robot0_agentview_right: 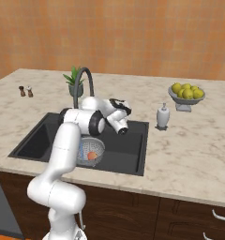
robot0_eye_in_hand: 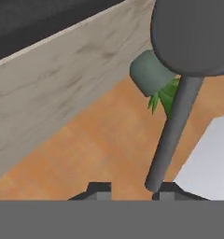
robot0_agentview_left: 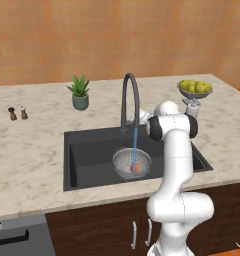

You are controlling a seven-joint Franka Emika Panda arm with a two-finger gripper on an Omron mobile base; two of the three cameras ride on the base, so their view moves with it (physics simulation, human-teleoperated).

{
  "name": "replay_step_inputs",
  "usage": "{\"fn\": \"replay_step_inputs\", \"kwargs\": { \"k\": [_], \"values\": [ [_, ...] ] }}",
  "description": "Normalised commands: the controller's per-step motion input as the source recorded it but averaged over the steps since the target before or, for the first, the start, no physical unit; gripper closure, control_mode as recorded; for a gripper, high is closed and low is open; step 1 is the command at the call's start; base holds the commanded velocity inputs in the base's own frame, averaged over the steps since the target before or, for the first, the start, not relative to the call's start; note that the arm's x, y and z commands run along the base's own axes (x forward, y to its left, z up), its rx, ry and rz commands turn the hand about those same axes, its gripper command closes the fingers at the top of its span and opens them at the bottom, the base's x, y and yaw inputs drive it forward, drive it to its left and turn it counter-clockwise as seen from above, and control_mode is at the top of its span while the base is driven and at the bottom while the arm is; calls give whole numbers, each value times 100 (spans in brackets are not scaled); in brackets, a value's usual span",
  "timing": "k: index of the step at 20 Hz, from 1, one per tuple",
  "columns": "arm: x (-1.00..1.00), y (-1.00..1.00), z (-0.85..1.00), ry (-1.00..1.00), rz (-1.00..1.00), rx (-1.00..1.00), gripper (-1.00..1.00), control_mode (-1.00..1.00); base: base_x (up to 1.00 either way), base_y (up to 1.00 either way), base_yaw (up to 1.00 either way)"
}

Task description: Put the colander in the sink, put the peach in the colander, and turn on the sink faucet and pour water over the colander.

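Note:
The silver colander (robot0_agentview_left: 123, 161) (robot0_agentview_right: 96, 146) stands in the dark-grey sink (robot0_agentview_left: 87, 155) (robot0_agentview_right: 128, 150), right of its middle. Inside it lies the reddish-orange peach (robot0_agentview_left: 136, 167) (robot0_agentview_right: 92, 156). From the spout of the tall gooseneck sink faucet (robot0_agentview_left: 127, 95) (robot0_agentview_right: 84, 75) a thin blue stream of water (robot0_agentview_left: 134, 145) falls into the colander. My gripper (robot0_agentview_left: 140, 119) (robot0_agentview_right: 122, 125) hovers right beside the faucet's base at the sink's back edge. In the hand view the gripper (robot0_eye_in_hand: 132, 189) is open, and a dark rod of the faucet (robot0_eye_in_hand: 172, 135) ends close to its right fingertip.
A potted plant (robot0_agentview_left: 80, 92) (robot0_eye_in_hand: 151, 74) stands behind the faucet. A footed bowl of yellow-green fruit (robot0_agentview_left: 194, 89) (robot0_agentview_right: 187, 93) and a soap dispenser (robot0_agentview_right: 162, 117) are on the counter to the right. Salt and pepper shakers (robot0_agentview_left: 17, 113) sit far left.

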Motion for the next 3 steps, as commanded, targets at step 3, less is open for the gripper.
{"fn": "replay_step_inputs", "kwargs": {
  "k": [3],
  "values": [
    [-58, -100, 100, 0, 0, 39, 100, -100, 0, 0, 0]
  ]
}}
